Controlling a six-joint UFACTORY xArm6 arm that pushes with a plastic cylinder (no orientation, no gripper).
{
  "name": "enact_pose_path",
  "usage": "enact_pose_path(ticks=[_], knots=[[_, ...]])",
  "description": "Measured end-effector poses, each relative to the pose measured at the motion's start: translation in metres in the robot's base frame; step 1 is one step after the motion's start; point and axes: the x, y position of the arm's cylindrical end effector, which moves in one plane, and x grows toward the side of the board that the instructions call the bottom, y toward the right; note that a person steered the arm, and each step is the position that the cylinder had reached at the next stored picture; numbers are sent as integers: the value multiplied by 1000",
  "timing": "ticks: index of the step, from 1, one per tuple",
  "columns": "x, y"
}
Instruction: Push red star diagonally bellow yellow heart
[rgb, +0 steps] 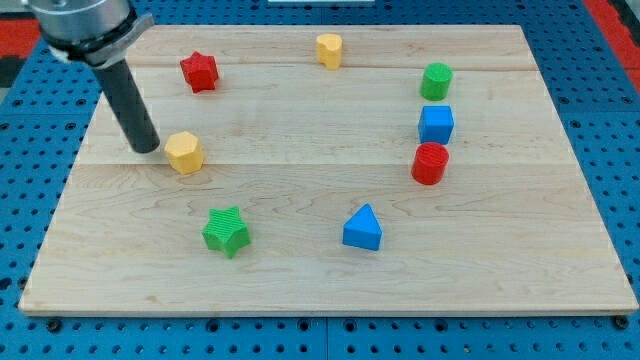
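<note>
No claw here, just my tip (146, 148), beside yellow hexagon (185, 152). Red star (199, 72) looks light, hard, slidey; push its top-left side twd yellow heart (329, 49).

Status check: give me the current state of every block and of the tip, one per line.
my tip: on the board, just left of the yellow hexagon, apparently not touching
yellow hexagon: upright
red star: untouched, far from the tip
yellow heart: near the top edge
green star: flat
blue triangle: alone
</note>
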Motion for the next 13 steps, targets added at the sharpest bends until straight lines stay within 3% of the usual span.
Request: enact_pose_path(ticks=[2,3,5,6,8,9,10,11,12,13], knots=[[16,41],[4,54],[-114,-48],[-141,37],[-102,71],[-138,131],[-130,139],[-118,93],[-96,92],[-124,121]])
